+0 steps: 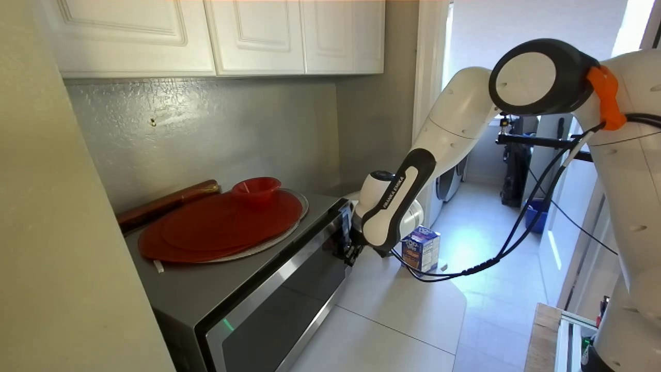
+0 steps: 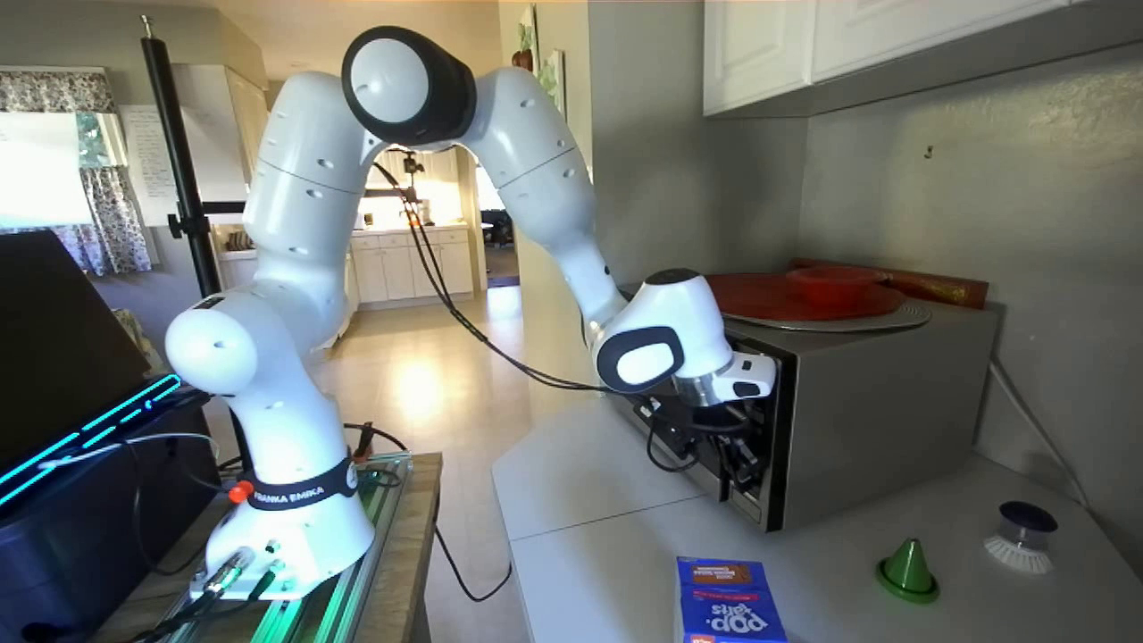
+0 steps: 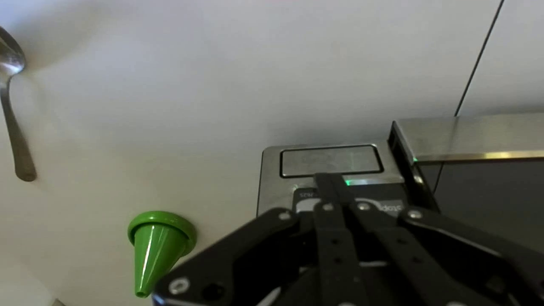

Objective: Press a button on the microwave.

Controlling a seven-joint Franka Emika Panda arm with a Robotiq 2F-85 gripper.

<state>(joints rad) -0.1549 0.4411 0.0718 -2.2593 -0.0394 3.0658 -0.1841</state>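
Observation:
The silver-grey microwave (image 1: pixel 289 315) stands on the counter and also shows from its side in an exterior view (image 2: pixel 884 420). In the wrist view its control panel (image 3: pixel 272 187) shows a large rectangular button (image 3: pixel 333 160) and a dark strip with a "stop" label (image 3: pixel 391 208). My gripper (image 3: pixel 330 180) is shut with nothing between its fingers. Its fingertips overlap the rectangular button's edge in that view; I cannot tell if they touch. The gripper is at the panel end in both exterior views (image 1: pixel 351 253) (image 2: pixel 741 473). The gripper hides part of the dark strip.
Red round mats (image 1: pixel 222 227) and a red bowl (image 1: pixel 256 190) lie on top of the microwave. A Pop-Tarts box (image 2: pixel 728 598), green cone (image 2: pixel 909 572), brush (image 2: pixel 1022 536) and spoon (image 3: pixel 15 127) are on the white counter (image 1: pixel 382 330). White cabinets (image 1: pixel 258 36) hang above.

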